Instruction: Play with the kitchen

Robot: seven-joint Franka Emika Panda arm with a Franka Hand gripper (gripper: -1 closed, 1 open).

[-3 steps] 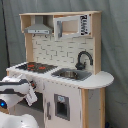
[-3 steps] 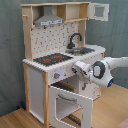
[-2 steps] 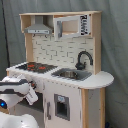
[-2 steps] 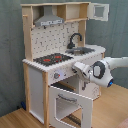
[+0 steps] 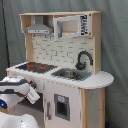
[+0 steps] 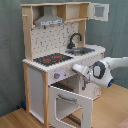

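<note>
the tool (image 6: 86, 79) sits at the kitchen's (image 6: 60, 65) front edge above the swung-open oven door (image 6: 71, 104); cannot tell its grip.

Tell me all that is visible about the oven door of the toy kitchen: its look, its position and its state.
The oven door is a white panel with a clear, see-through window and a pale bar handle near its top edge. In the second exterior view it stands swung open from the lower front of the kitchen, below the hob. The gripper hangs just above and behind it, near the front panel; whether they touch cannot be told.
</note>
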